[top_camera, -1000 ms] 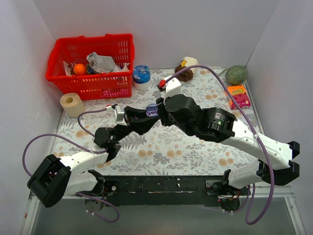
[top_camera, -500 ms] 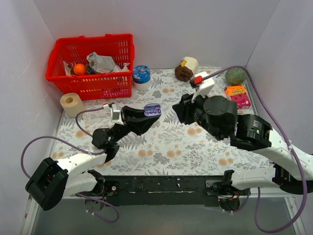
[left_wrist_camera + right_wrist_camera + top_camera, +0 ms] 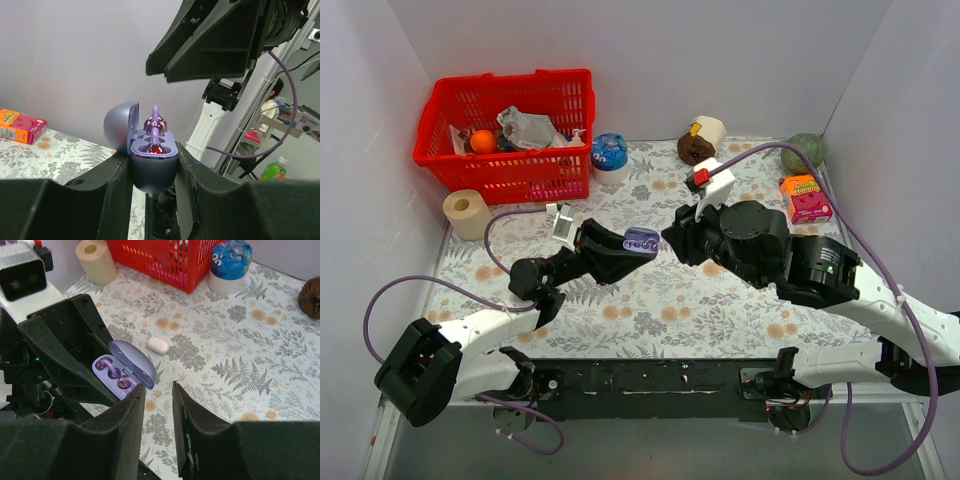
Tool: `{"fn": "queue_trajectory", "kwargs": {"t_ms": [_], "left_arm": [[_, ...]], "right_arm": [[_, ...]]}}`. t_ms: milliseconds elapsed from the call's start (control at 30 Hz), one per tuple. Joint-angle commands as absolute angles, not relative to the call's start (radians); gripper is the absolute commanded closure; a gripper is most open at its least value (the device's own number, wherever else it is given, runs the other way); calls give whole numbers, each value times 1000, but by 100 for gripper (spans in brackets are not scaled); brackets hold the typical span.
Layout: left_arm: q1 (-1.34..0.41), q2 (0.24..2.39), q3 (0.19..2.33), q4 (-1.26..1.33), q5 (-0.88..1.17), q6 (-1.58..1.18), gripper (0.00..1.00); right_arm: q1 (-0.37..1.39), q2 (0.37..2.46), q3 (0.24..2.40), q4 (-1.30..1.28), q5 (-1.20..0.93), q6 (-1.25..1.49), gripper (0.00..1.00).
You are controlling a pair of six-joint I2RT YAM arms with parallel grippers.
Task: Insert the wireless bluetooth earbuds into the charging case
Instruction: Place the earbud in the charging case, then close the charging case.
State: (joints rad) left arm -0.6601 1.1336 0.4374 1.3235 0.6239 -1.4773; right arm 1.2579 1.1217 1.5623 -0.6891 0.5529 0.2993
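Smooth plastic, shiny buds
The charging case (image 3: 152, 172) looks like smooth, dull purple plastic; the earbuds (image 3: 154, 123) are glossy; the basket (image 3: 520, 172) is red plastic.

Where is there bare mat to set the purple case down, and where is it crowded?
Bare: the near strip of the floral mat between the two arms, and the back gap between the blue tub and the brown roll. Crowded: mid-mat, where the left gripper holding the open purple case faces the right gripper, a small white oval object nearby.

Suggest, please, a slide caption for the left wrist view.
Left gripper clamps the open lavender charging case, both purple earbuds seated inside, right arm overhead.
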Motion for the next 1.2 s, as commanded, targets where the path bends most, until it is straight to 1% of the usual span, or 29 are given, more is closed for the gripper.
{"fn": "queue_trajectory", "kwargs": {"t_ms": [0, 467, 867, 967, 1033, 1167], "left_arm": [[-655, 1118, 457, 1770, 655, -1517, 100], [-655, 1134, 480, 1770, 675, -1520, 100], [-655, 1137, 485, 1764, 677, -1509, 100], [-655, 1137, 482, 1761, 681, -1506, 100], [-655, 1132, 476, 1750, 692, -1506, 100], [-655, 1106, 453, 1701, 782, -1499, 100]], "right_arm": [[1261, 1126, 1586, -704, 526, 285, 64], [1261, 1160, 1563, -701, 540, 268, 64], [1262, 1195, 1572, -706, 482, 265, 64], [1264, 1192, 1578, -719, 523, 282, 64], [1262, 1160, 1563, -707, 610, 310, 63], [1258, 1089, 1525, -640, 696, 318, 64]]}}
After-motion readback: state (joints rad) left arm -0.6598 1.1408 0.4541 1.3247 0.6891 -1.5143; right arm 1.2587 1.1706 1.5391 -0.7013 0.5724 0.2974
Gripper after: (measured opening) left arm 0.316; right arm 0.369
